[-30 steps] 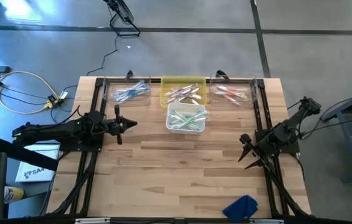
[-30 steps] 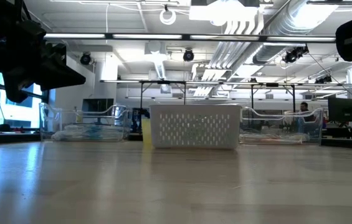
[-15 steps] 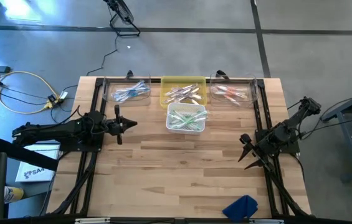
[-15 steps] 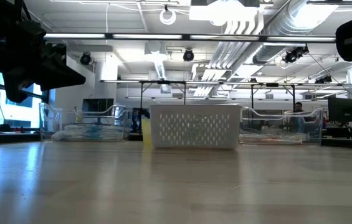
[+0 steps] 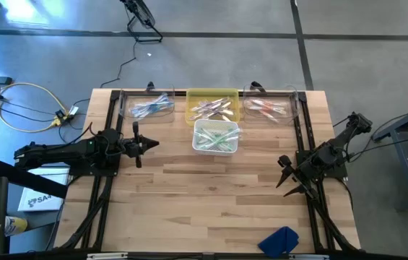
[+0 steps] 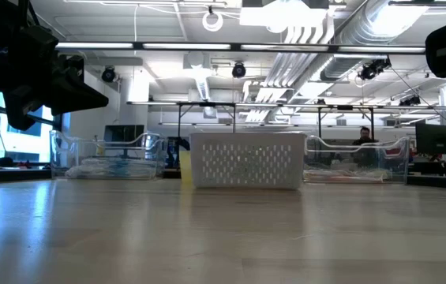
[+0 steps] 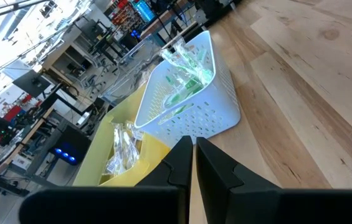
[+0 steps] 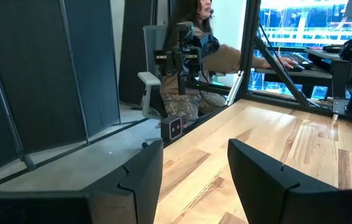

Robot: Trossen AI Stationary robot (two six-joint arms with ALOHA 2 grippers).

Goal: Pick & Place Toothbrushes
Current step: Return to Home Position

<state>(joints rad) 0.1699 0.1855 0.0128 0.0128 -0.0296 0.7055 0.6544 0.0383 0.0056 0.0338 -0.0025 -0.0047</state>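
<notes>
Jaws of the left gripper [image 7: 194, 148] are pressed together, empty, just short of the white bin [image 7: 191, 118] holding the green toothbrushes [image 7: 187, 71]. Right gripper [image 8: 195, 149], well off to that bin's other side, has its jaws spread, empty. Probably more toothbrushes [image 5: 213, 108] lie in the yellow bin [image 5: 213, 92] beyond.

The left arm [image 5: 66, 153] and right arm [image 5: 326, 157] are matte black, jointed and angular, each ending in two blocky dark fingers [image 8: 275, 180].
</notes>
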